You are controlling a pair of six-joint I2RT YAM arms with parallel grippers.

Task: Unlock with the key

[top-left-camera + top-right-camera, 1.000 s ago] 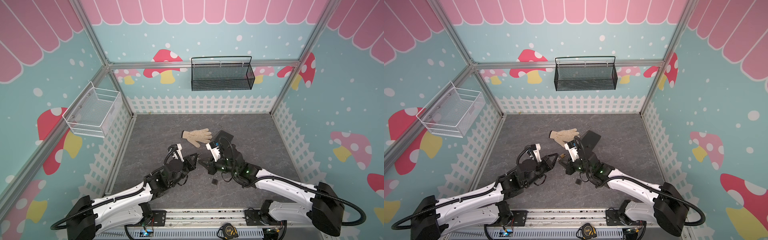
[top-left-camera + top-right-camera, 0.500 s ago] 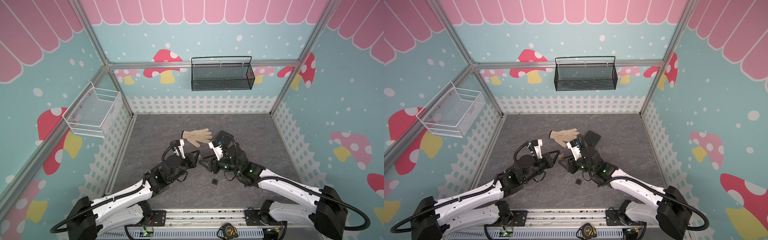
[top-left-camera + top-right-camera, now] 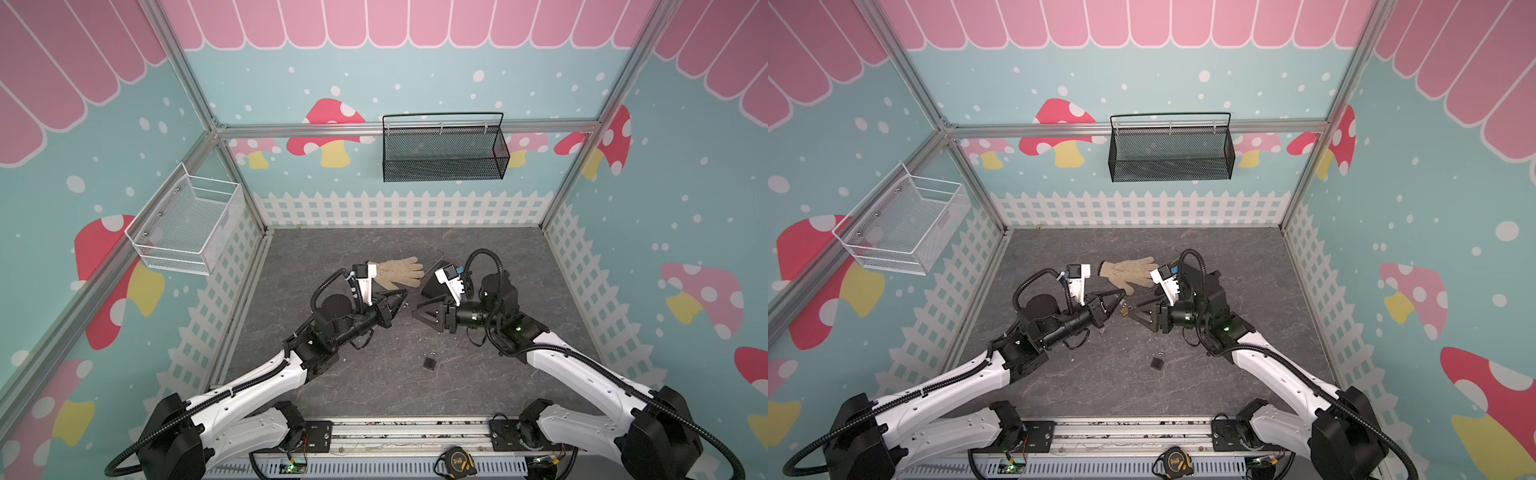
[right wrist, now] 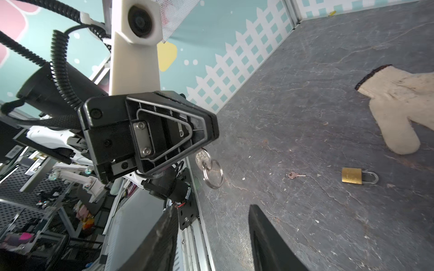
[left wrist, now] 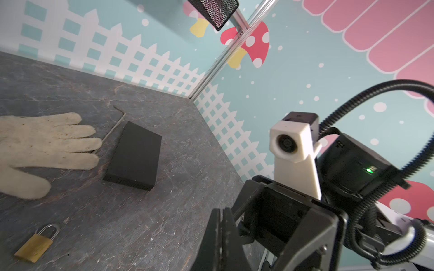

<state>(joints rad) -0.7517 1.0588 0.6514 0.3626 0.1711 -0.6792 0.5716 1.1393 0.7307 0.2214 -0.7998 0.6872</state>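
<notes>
Right gripper [image 4: 212, 208] newly parted and drawn back from left gripper [image 4: 207, 140], earlier tip to tip with it. Left jaws together, clamped on key [image 4: 203, 157] (ring dangling below). Handover apparently complete; insertion not yet begun. Brass padlock [image 4: 351, 178] flat on table [image 4: 328, 234] near glove [image 4: 399, 101], with loose small key [image 4: 295, 175] nearby. Padlock engraving and tape measure [image 3: 456, 460] label illegible.
</notes>
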